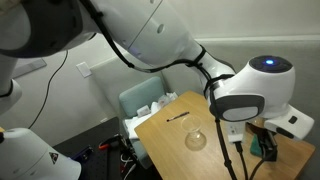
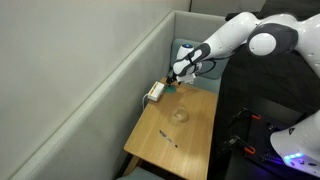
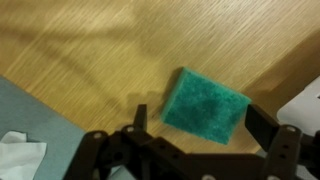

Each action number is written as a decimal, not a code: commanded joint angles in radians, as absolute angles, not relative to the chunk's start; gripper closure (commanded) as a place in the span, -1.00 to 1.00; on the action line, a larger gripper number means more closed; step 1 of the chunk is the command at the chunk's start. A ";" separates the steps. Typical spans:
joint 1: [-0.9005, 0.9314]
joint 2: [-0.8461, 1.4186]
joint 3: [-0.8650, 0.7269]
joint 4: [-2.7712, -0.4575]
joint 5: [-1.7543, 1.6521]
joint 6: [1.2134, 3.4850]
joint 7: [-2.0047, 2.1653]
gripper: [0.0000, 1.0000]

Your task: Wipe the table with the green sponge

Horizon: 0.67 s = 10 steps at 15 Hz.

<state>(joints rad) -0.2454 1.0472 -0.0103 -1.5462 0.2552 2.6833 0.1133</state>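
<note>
The green sponge (image 3: 205,105) lies flat on the light wood table (image 3: 90,50), near its edge. In the wrist view my gripper (image 3: 200,125) is open just above it, one finger on each side of the sponge, and the left finger is clearly apart from it. In an exterior view the gripper (image 1: 262,140) hangs over the table's far corner (image 1: 170,128), with a bit of green sponge (image 1: 269,148) under it. In an exterior view the gripper (image 2: 175,80) is at the far end of the table (image 2: 190,140).
A clear glass (image 1: 196,140) (image 2: 180,113) stands mid-table. A white and yellow box (image 2: 155,92) lies at the table's far corner beside the gripper. A small dark pen-like item (image 2: 168,135) lies on the wood. A pale blue-green chair (image 1: 145,100) with white things on it stands by the table's end.
</note>
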 commanded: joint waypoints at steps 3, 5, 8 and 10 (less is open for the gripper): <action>-0.220 1.118 -0.025 -1.446 0.257 2.620 0.171 -1.00; -0.214 1.137 -0.031 -1.421 0.254 2.600 0.187 -1.00; -0.205 1.160 -0.042 -1.389 0.251 2.572 0.205 -0.45; -0.205 1.169 -0.043 -1.374 0.252 2.560 0.208 -0.13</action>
